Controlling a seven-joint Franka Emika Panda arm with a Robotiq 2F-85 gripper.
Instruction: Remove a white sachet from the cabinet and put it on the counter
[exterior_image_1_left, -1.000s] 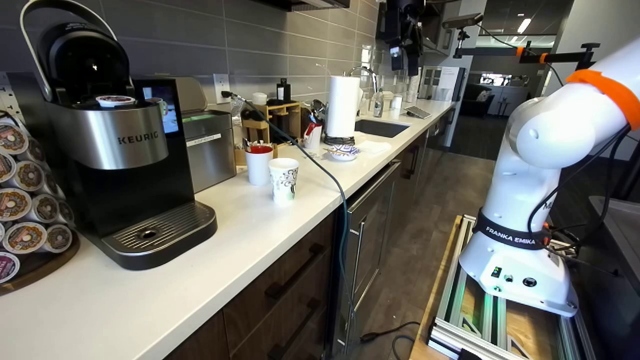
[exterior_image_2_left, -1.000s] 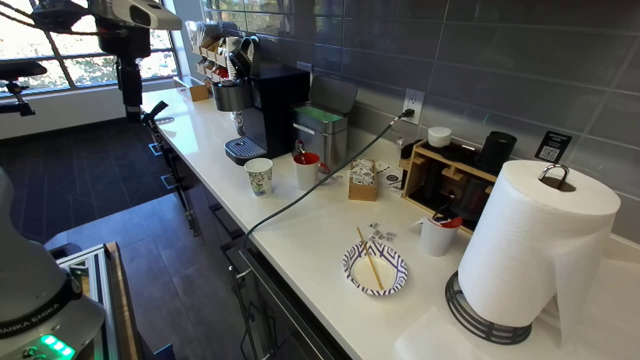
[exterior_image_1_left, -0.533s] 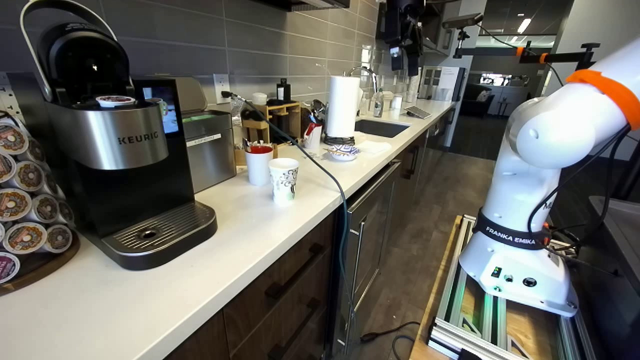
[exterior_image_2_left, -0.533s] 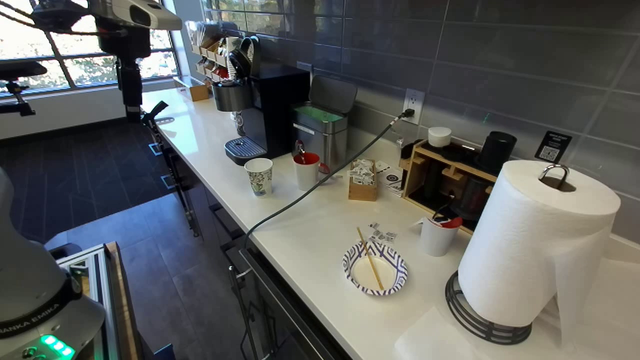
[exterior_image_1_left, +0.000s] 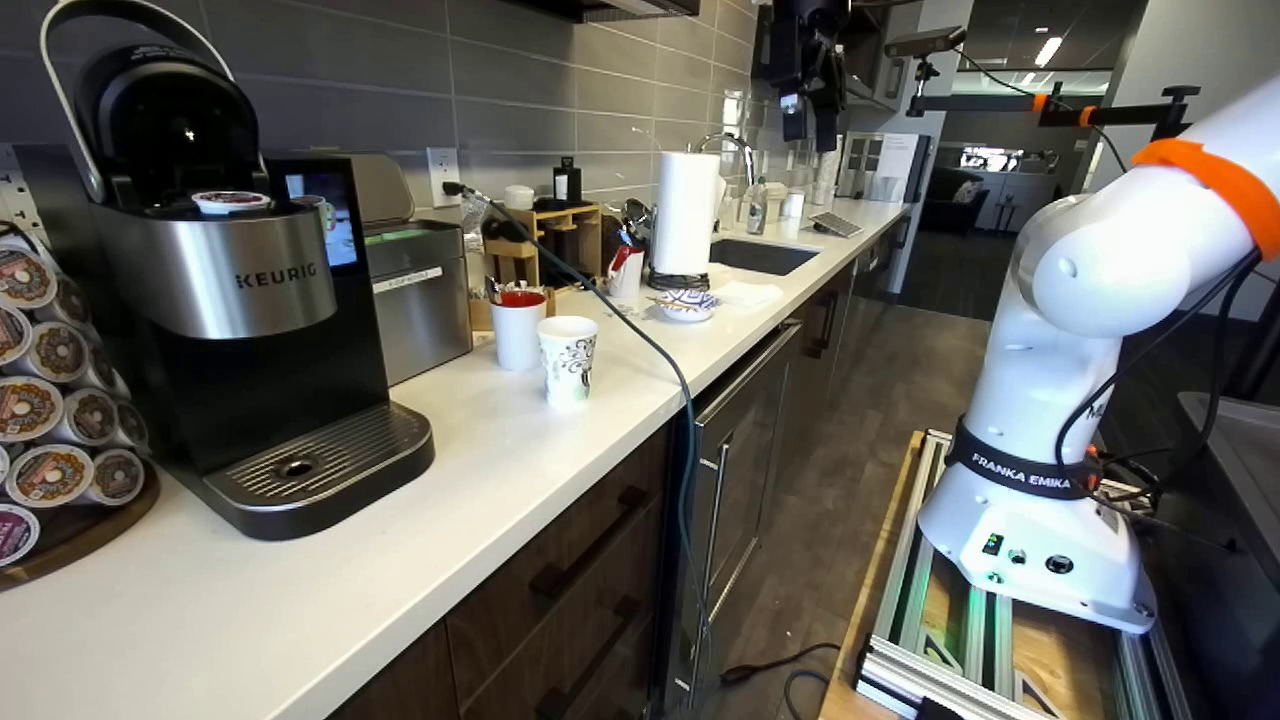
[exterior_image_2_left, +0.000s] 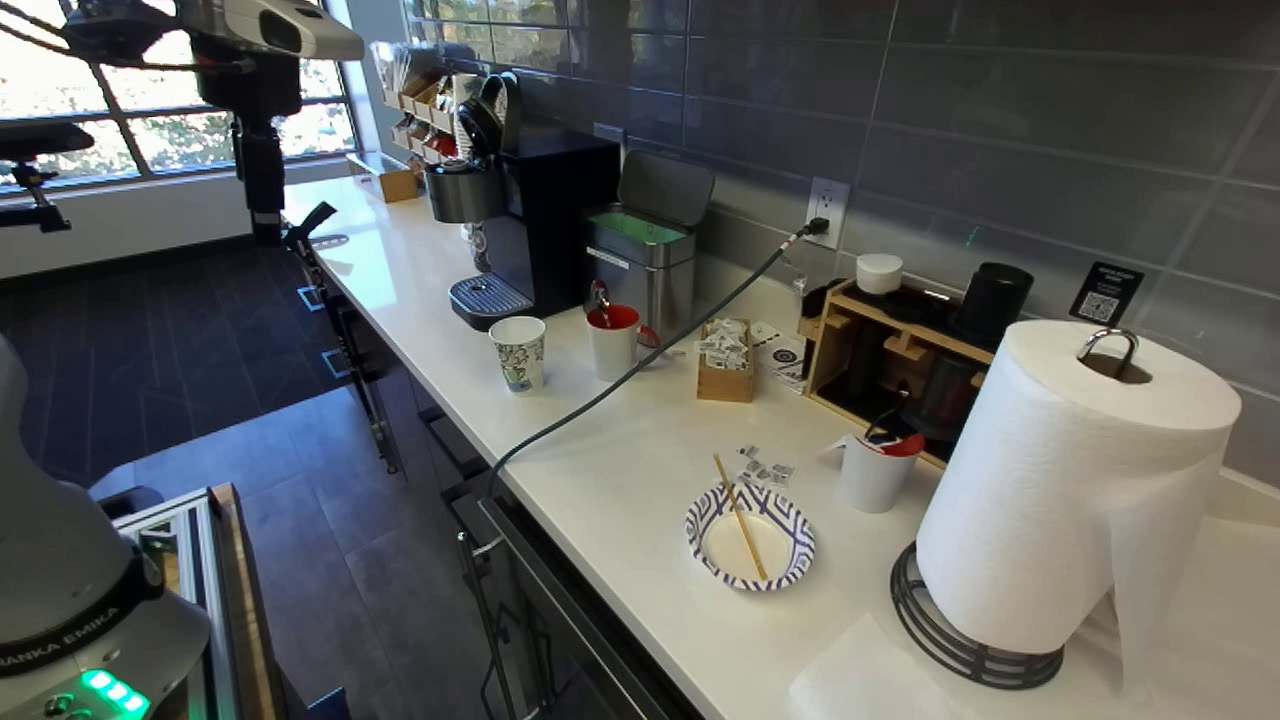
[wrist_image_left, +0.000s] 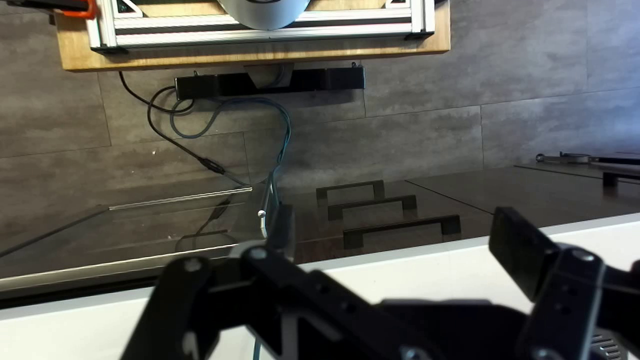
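Grey tiles (exterior_image_2_left: 780, 110) backed the tabletop (exterior_image_2_left: 610, 480). White sachets (exterior_image_2_left: 780, 473) lay just beside the bowl (exterior_image_2_left: 797, 540), more in a box (exterior_image_2_left: 725, 386) farther off, and the cabinet (exterior_image_1_left: 565, 9) hung higher. Well apart from the bowl, the pincer (wrist_image_left: 400, 237) stood wide.

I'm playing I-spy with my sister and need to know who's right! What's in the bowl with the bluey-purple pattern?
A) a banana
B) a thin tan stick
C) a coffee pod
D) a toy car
B, because in an exterior view a thin tan stick slants across the patterned bowl, with one end poking past the rim.
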